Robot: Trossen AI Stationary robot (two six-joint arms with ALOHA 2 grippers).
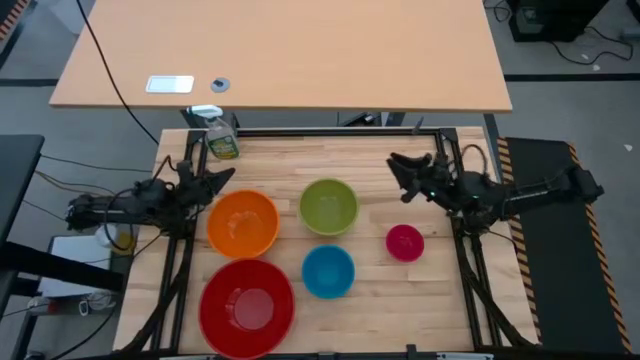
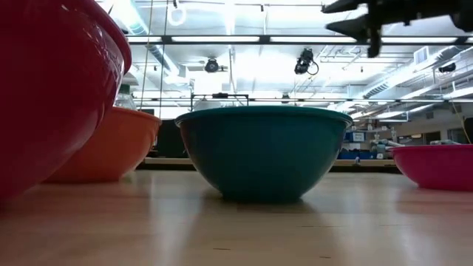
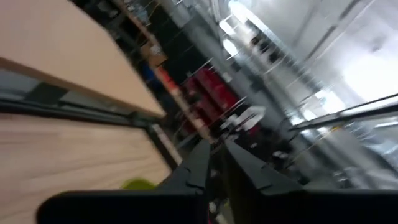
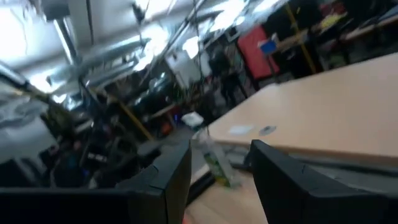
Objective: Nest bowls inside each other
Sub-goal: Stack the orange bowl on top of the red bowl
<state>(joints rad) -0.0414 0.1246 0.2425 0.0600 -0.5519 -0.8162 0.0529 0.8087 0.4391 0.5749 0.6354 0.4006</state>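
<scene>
High view shows five bowls unnested, red bowl (image 1: 247,306) largest, pink bowl (image 1: 405,242) smallest; left gripper (image 1: 222,179), nearly closed and empty, hovers beside orange bowl (image 1: 242,222), right gripper (image 1: 398,164) parted and empty, so a first pickup appears next.

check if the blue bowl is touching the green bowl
Apart. The high view shows bare wood between the blue bowl and the green bowl, which sits farther back on the table.
</scene>
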